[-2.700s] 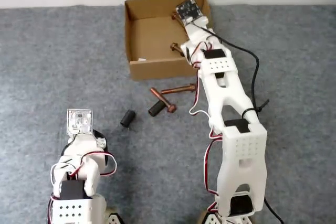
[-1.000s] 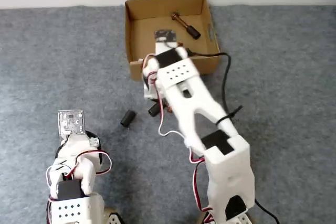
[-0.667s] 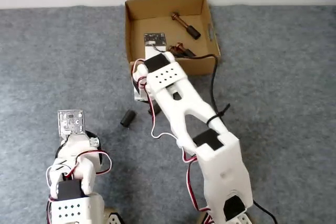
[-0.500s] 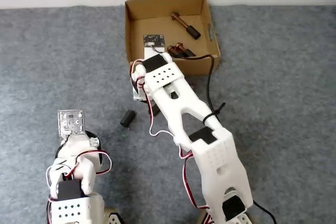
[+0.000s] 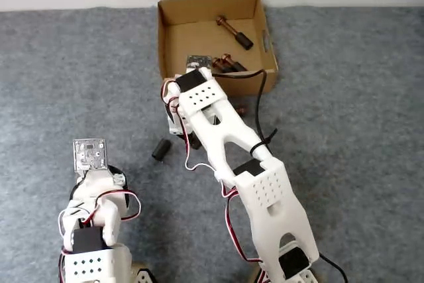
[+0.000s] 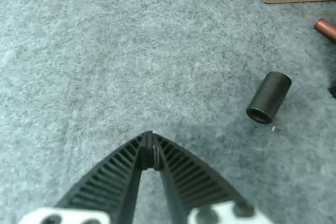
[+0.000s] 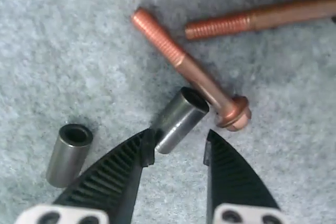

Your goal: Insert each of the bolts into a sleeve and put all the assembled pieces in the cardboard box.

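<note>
While the right arm (image 5: pixel 222 127) lies stretched across the grey tabletop (image 5: pixel 358 137) to just in front of the cardboard box (image 5: pixel 189 38), I see its right hand (image 7: pixel 178 141) open and low over a loose sleeve (image 7: pixel 180 119). The sleeve's near end sits in the gap between the two fingertips, one tip right against it and the other apart from it. I cannot tell whether its far, open end touches the flanged bolt (image 7: pixel 181 61), which lies flat with its head just beside the sleeve. A second bolt (image 7: pixel 262 18) lies near that one's threaded end, at an angle to it. Off to the side, a second sleeve (image 7: pixel 68 153) lies alone on the tabletop; my left wrist view has it too, with the box corner beyond it. The left hand (image 6: pixel 150 142) is closed on nothing, tips together, above bare tabletop, and the left arm (image 5: pixel 93 230) is folded at the near left edge. Inside the box lie a first assembled piece (image 5: pixel 233 32) by the back wall and two more assembled pieces side by side near the front wall.
</note>
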Controlling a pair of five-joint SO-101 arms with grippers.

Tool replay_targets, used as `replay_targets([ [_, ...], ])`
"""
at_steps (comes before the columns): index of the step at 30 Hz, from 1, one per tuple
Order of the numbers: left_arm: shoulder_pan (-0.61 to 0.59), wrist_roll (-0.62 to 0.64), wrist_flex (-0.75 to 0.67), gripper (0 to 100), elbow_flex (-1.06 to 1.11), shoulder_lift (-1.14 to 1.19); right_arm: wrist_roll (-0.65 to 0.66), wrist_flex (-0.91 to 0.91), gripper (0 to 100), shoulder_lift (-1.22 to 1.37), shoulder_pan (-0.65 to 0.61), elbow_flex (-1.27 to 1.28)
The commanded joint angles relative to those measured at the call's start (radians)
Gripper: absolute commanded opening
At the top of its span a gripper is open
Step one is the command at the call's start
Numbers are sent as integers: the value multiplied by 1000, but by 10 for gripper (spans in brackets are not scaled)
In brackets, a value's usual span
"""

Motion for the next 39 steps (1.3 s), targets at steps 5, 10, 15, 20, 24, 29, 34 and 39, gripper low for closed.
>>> replay_targets([
  [5,-3,-12,-18,5,-5,-6,-11,1,139,31,-4,-43],
  [10,-3,-12,-18,5,-5,-6,-11,-61,139,76,-1,-43],
  [15,-3,-12,-18,5,-5,-6,-6,-99,139,87,21,-43],
  [20,-3,-12,-18,5,-5,-6,-2,-94,139,87,81,-43],
  [24,-2,-12,-18,5,-5,-6,44,-88,139,87,87,-43],
  [29,-2,-12,-18,5,-5,-6,112,-96,139,85,67,-43],
  [34,-2,-12,-18,5,-5,-6,175,-88,61,85,53,-43],
  [39,-2,-12,-18,5,-5,-6,212,-64,9,59,47,-58],
])
